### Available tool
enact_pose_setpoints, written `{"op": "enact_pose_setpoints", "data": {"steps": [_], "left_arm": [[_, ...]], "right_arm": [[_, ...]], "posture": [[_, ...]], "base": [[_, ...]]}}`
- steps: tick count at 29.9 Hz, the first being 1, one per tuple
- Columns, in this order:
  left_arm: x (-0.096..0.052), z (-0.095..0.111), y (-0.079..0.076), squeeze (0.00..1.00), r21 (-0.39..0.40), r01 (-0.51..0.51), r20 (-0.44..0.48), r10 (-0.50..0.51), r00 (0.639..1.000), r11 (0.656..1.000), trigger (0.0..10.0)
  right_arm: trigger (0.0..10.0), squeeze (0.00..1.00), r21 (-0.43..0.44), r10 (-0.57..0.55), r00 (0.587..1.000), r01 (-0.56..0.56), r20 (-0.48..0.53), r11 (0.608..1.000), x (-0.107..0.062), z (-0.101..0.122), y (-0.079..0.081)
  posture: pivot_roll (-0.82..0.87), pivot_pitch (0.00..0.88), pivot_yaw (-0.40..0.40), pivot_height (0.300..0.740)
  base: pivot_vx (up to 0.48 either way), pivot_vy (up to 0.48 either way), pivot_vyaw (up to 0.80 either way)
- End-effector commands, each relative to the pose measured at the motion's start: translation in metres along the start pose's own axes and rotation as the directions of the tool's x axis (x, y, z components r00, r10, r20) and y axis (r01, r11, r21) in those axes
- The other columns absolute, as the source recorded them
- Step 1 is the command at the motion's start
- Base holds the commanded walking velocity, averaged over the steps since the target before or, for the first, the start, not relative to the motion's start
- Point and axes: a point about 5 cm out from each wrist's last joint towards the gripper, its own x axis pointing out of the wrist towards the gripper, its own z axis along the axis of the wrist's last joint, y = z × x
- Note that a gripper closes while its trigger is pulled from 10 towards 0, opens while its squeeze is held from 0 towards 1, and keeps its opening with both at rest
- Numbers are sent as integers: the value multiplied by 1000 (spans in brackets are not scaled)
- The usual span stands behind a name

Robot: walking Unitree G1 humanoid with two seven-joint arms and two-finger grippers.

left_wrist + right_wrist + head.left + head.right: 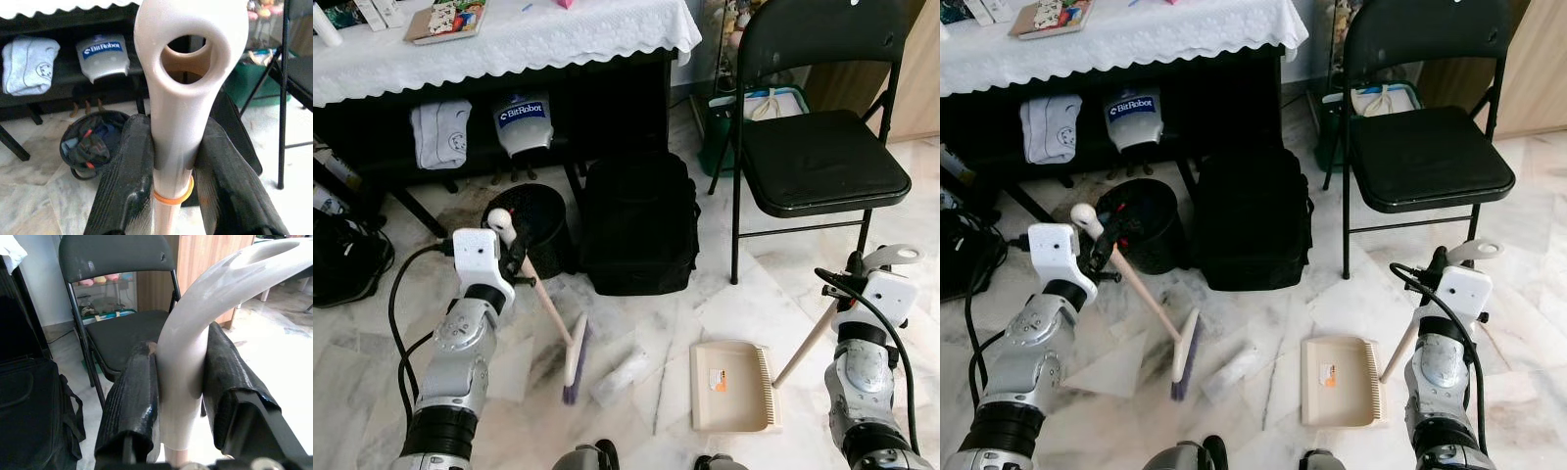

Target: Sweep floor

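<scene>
My left gripper is shut on the cream handle of a small broom; its purple-bristled head rests on the marble floor in front of me. In the left wrist view the two black fingers clamp the handle just below its hanging hole. A beige dustpan lies flat on the floor to the right, and my right gripper is shut on its long handle. A crumpled white wrapper lies between broom head and dustpan.
A black backpack and a black bin stand ahead, under a table with a white cloth. A black folding chair stands at the right front. Cables and a dark bag lie at the left.
</scene>
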Motion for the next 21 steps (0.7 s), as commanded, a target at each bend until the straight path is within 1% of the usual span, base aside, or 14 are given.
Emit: {"op": "enact_pose_setpoints", "data": {"steps": [1, 5, 8, 12, 15, 16, 19, 21], "left_arm": [[-6, -8, 10, 0, -4, -15, -20, 15, 1000, 1000, 10000], [-10, -15, 13, 0, -5, -3, -51, 2, 999, 1000, 10000], [-16, -26, 16, 0, -37, 8, -99, -12, 995, 999, 10000], [-20, -32, 11, 0, -74, 51, -129, -61, 990, 996, 10000], [-23, -34, 11, 0, -93, 65, -140, -78, 987, 993, 10000], [-25, -36, 14, 0, -112, 56, -148, -72, 986, 992, 10000], [-28, -37, 19, 0, -115, 41, -157, -58, 986, 993, 10000], [-34, -38, 31, 0, -127, 25, -175, -47, 983, 992, 10000]], "right_arm": [[10000, 0, -8, 12, 1000, -12, -2, 1000, -4, -2, 0], [10000, 0, -9, 14, 1000, -14, -1, 1000, -4, -2, 0], [10000, 0, -10, 16, 1000, -16, -1, 1000, -4, -2, -1], [10000, 0, -12, 18, 1000, -18, -3, 1000, -4, -2, -1], [10000, 0, -12, 17, 1000, -17, -1, 1000, -4, -2, -1], [10000, 0, -13, 16, 1000, -16, 0, 1000, -3, -1, -2], [10000, 0, -14, 16, 1000, -16, 1, 1000, -3, -1, -2], [10000, 0, -15, 16, 1000, -16, 2, 1000, -2, -1, -2]], "posture": [[92, 215, 124, 740], [87, 218, 121, 740], [85, 218, 120, 740], [85, 218, 119, 740], [83, 217, 119, 740], [86, 217, 119, 740], [83, 217, 119, 740], [85, 215, 118, 740]], "base": [[0, 0, 0], [0, 0, 0], [0, 0, 0], [0, 0, 0], [0, 0, 0], [0, 0, 0], [0, 0, 0], [0, 0, 0]]}}
